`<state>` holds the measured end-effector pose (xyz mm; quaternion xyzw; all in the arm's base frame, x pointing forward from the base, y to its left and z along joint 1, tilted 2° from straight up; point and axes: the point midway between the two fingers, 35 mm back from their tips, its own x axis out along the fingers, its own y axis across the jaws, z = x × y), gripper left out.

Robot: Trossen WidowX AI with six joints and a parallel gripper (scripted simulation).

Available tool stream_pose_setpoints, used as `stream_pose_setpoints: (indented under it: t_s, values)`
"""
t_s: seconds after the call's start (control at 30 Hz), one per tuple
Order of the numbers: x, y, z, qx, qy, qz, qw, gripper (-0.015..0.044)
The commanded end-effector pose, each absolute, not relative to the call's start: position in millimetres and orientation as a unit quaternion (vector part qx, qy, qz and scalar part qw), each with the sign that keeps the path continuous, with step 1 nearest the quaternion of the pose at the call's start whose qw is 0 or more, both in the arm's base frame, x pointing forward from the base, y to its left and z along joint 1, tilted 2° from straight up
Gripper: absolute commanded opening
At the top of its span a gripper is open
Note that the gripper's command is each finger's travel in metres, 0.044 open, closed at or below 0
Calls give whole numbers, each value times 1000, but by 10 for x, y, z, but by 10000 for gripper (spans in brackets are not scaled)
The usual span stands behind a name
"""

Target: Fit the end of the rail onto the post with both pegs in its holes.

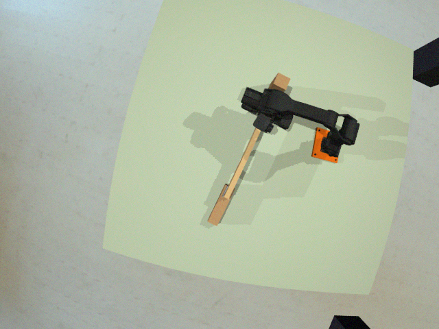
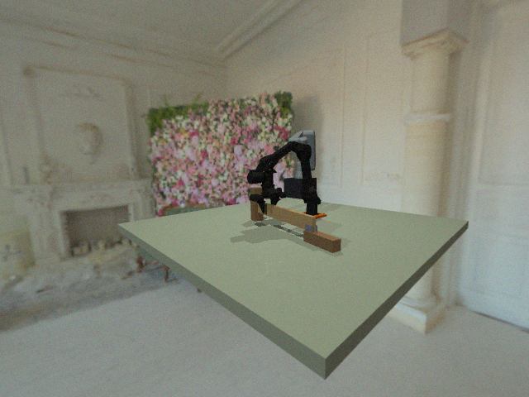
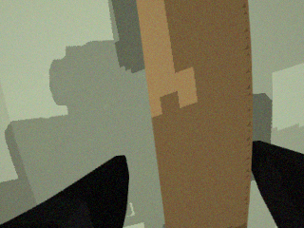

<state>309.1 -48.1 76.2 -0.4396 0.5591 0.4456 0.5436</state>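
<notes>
Top: joint of rail (image 1: 242,162) and post (image 1: 282,81) hidden under end effector (image 1: 264,128). Pegs not visible. Wrist: fingers cut off at bottom edge.

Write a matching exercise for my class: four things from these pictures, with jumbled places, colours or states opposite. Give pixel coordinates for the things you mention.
1. rail (image 1: 243,161) (image 2: 288,215) (image 3: 204,142)
2. post (image 1: 281,81) (image 2: 256,212)
3. base plate (image 1: 318,150) (image 2: 321,215)
4. gripper (image 2: 268,206) (image 3: 188,159)

A. orange, under the arm
B. open, fingers either side of the wood
C. one end at the footboard block's (image 1: 217,212) (image 2: 322,241) bracket
D. standing upright

Pairs: 1-C, 2-D, 3-A, 4-B
</notes>
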Motion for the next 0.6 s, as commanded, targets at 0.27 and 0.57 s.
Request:
stream_pose_setpoints:
  t_s: [0.27, 0.57]
  values:
    - [3092, -480, 763, -440, 559, 445, 544, 440]
    - [3160, -180, 1060, -442, 558, 443, 545, 440]
